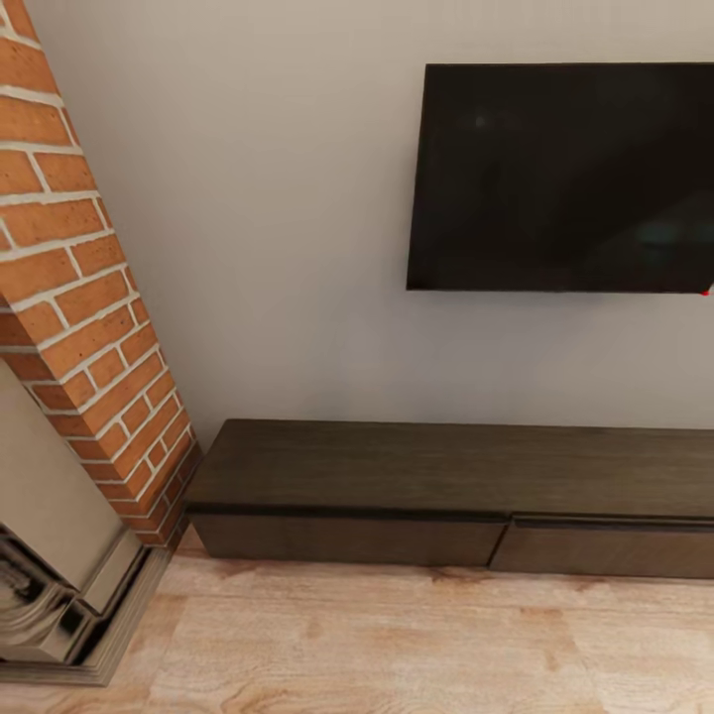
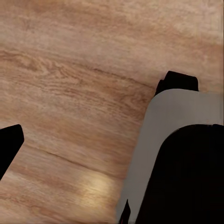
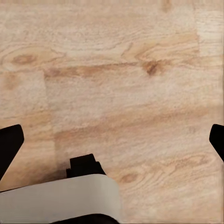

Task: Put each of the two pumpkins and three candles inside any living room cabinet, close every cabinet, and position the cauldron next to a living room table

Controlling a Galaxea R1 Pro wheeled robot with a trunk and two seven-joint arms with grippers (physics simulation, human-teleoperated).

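Your cabinet (image 1: 446, 496) sits low against the wall, running from about 7 o'clock across to 4 o'clock in the head view. It is long, dark brown wood with a flat top, and its two plain, handle-less fronts are both flush and closed. A thin seam between them falls near 5 o'clock.

Above it, at 1 to 2 o'clock, a black TV (image 1: 565, 178) hangs on the pale wall (image 1: 268, 248). At 9 to 10 o'clock a brick column (image 1: 79, 288) slants down to the cabinet's left end, with a grey fireplace surround (image 1: 55, 585) at 8 o'clock. Light wood floor (image 1: 397, 645) spreads across 6 o'clock.

Your left gripper (image 2: 9, 144) shows one dark fingertip over the floor beside a grey and black part of the robot (image 2: 182, 158); you cannot tell its state. Your right gripper (image 3: 114, 140) has its fingertips spread wide, released, holding nothing, over bare floor.
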